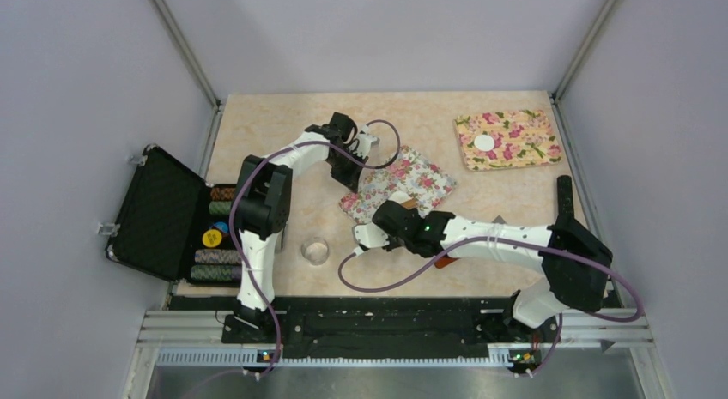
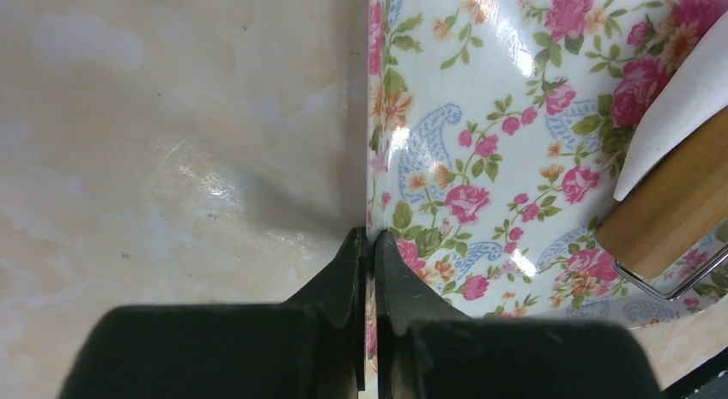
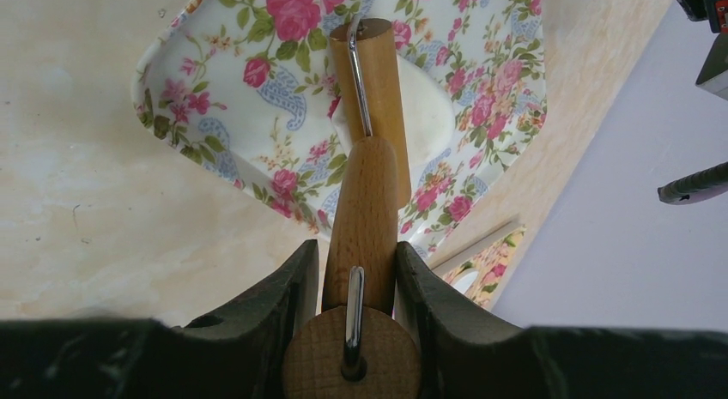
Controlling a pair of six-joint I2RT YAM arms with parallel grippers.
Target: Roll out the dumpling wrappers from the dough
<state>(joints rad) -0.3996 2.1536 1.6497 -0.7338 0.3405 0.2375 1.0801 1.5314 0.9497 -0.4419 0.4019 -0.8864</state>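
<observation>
My right gripper [image 3: 356, 249] is shut on the handle of a small wooden roller [image 3: 367, 202]. The roller's barrel [image 3: 382, 99] lies across a pale white piece of dough [image 3: 432, 116] on the white floral mat [image 3: 232, 99]. From above, the right gripper [image 1: 395, 214] covers the dough at the mat's [image 1: 412, 178] near side. My left gripper [image 2: 371, 238] is shut on that mat's [image 2: 481, 116] edge at its far-left corner [image 1: 352, 169]. One flat round dumpling wrapper [image 1: 485, 142] lies on a yellow floral mat [image 1: 508, 140] at the back right.
A small clear glass bowl [image 1: 316, 250] stands near the left arm's base. An open black case [image 1: 163, 212] holding stacks of coloured chips [image 1: 219, 236] sits at the table's left edge. Grey walls close in the table on three sides.
</observation>
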